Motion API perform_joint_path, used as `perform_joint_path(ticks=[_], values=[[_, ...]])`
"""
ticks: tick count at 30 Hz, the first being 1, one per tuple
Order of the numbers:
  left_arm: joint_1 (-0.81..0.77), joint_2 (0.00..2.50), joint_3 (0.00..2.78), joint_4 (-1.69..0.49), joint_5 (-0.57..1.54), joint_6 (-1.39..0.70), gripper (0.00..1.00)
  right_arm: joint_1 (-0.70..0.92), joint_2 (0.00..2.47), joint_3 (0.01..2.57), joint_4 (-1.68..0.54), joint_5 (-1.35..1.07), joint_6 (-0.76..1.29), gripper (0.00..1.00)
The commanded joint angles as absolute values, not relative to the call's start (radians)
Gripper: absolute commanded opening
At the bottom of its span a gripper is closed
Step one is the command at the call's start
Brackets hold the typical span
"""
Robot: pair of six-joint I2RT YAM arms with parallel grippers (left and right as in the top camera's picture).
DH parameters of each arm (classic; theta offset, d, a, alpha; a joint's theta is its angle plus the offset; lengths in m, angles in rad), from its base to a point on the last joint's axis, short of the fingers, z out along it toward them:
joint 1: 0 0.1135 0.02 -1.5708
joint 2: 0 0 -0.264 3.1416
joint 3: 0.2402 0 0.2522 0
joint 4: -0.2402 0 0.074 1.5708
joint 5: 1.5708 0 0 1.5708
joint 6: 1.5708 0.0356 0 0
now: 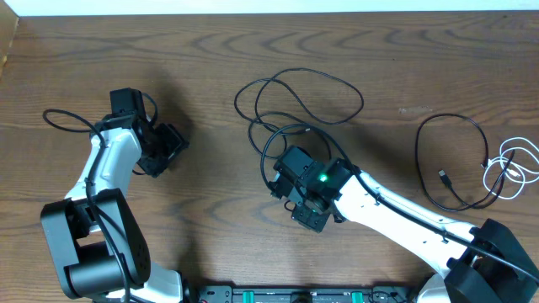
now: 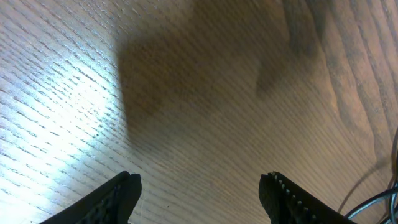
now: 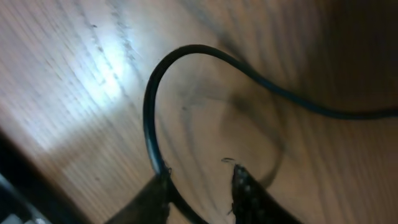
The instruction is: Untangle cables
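Observation:
A tangle of thin black cables [image 1: 295,93] lies looped in the middle of the table. My right gripper [image 1: 286,168] is above the table near the tangle's lower loop. In the right wrist view one black cable [image 3: 149,112] curves down and runs between the fingers of the right gripper [image 3: 202,180], lying against the left finger, with a gap still showing to the right finger. A separate black cable [image 1: 459,160] and a white cord [image 1: 514,168] lie at the right. My left gripper [image 1: 168,151] hangs open over bare wood at the left, nothing between its fingers [image 2: 199,183].
A thin black cord [image 1: 63,118] loops beside the left arm. A cable edge [image 2: 373,202] shows at the lower right of the left wrist view. Both arm bases stand at the table's near edge.

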State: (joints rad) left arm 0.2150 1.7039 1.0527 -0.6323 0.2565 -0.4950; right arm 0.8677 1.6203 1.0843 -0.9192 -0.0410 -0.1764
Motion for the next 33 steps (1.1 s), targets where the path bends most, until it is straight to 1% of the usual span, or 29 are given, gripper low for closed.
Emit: perform_joint_path(ticks=[1, 4, 8, 13, 15, 17, 24, 27, 32, 33], values=[[0.216, 1.707, 1.044, -0.64, 0.253, -0.495, 0.67, 0.871, 1.612, 1.083, -0.892, 0.04, -0.176, 0.18], [0.216, 1.707, 1.044, -0.64, 0.253, -0.495, 0.68, 0.871, 1.612, 1.083, -0.851, 0.052, -0.177, 0.08], [0.216, 1.707, 1.044, -0.644, 0.253, -0.495, 0.67, 0.871, 1.612, 1.083, -0.793, 0.077, -0.176, 0.02], [0.216, 1.707, 1.044, -0.647, 0.254, -0.495, 0.66, 0.871, 1.612, 1.083, -0.741, 0.101, -0.171, 0.01], [0.215, 1.707, 1.044, -0.647, 0.254, -0.491, 0.63, 0.87, 1.612, 1.083, -0.721, 0.134, -0.141, 0.01], [0.207, 1.707, 1.044, -0.647, 0.254, -0.491, 0.62, 0.863, 1.612, 1.083, -0.697, 0.159, -0.108, 0.01], [0.096, 1.707, 1.044, -0.604, 0.242, -0.438, 0.62, 0.796, 1.612, 1.083, -0.558, 0.158, 0.067, 0.01], [0.047, 1.707, 1.044, -0.592, 0.179, -0.439, 0.63, 0.768, 1.612, 1.083, -0.496, 0.158, 0.12, 0.01], [0.016, 1.707, 1.044, -0.586, 0.175, -0.439, 0.62, 0.756, 1.628, 1.083, -0.413, 0.159, 0.13, 0.01], [0.006, 1.707, 1.044, -0.585, 0.175, -0.439, 0.62, 0.75, 1.649, 1.083, -0.371, 0.16, 0.176, 0.01]])
